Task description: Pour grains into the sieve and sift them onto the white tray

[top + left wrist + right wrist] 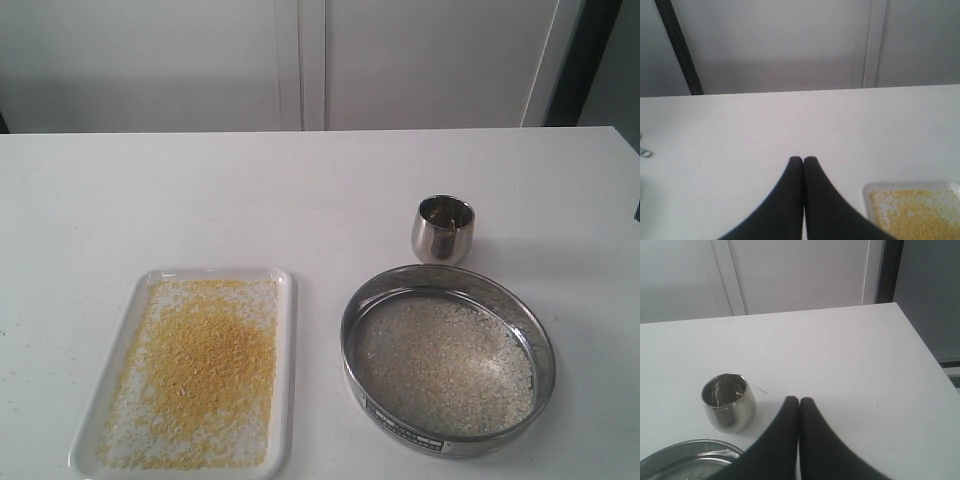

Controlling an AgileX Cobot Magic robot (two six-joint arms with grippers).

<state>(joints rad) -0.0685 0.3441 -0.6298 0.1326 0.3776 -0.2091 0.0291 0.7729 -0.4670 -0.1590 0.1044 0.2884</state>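
Observation:
The white tray [284, 360] lies at the front left of the table, covered with golden-yellow grains [205, 365]; its corner [870, 189] shows in the left wrist view. The round metal sieve [448, 440] stands on the table to its right, whitish rice-like grains [440, 365] lying on its mesh; its rim [690, 447] shows in the right wrist view. My left gripper [803, 160] is nearly shut, with nothing clearly visible between its fingers, over bare table beside the tray. My right gripper [799, 401] is shut and holds nothing, near the steel cup. Neither gripper appears in the exterior view.
A small rounded steel cup [443, 230] stands upright just behind the sieve, also seen as the cup [729, 402] in the right wrist view. White panels [300, 60] back the table. The table's right edge [920, 345] lies beyond my right gripper.

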